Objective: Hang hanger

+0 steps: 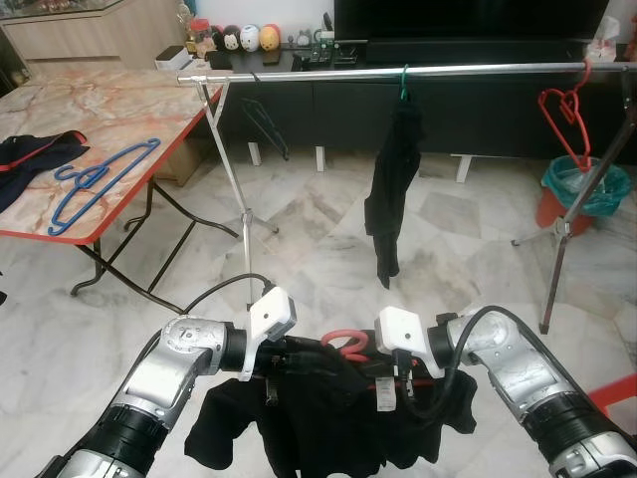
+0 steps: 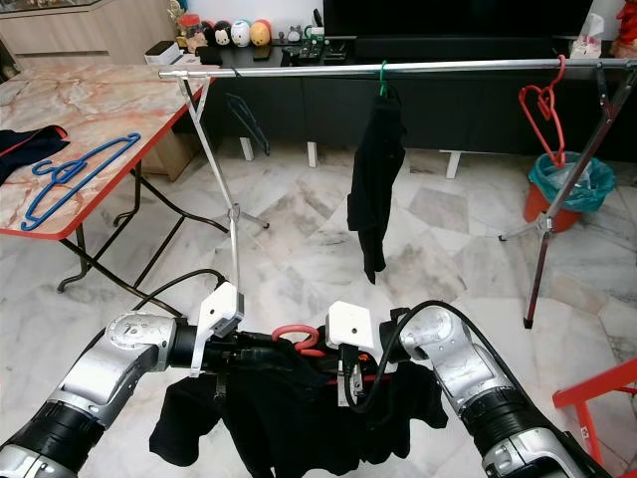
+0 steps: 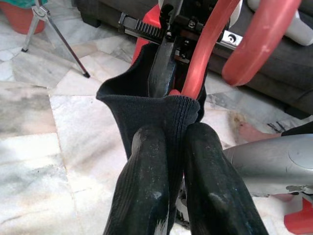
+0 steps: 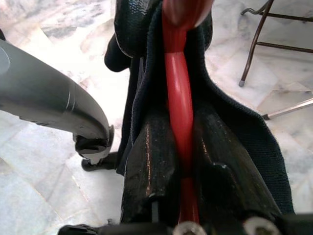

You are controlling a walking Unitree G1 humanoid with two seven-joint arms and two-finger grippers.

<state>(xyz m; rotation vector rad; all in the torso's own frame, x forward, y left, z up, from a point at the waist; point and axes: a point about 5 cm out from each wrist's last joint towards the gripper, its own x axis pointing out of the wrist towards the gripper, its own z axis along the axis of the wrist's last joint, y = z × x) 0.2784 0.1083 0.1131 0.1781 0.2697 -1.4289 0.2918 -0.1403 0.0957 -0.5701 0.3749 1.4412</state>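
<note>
A red hanger carrying a black garment hangs low in front of me, between both arms. My left gripper is shut on the garment's black collar, just beside the hanger's neck. My right gripper is shut on the red hanger's arm, with the fabric draped around its fingers. The metal clothes rail runs across the room ahead, well above and beyond the held hanger.
On the rail hang a black garment on a green hanger, an empty red hanger and a black hanger. A blue hanger lies on the marble table at the left. A lined bin stands at the right.
</note>
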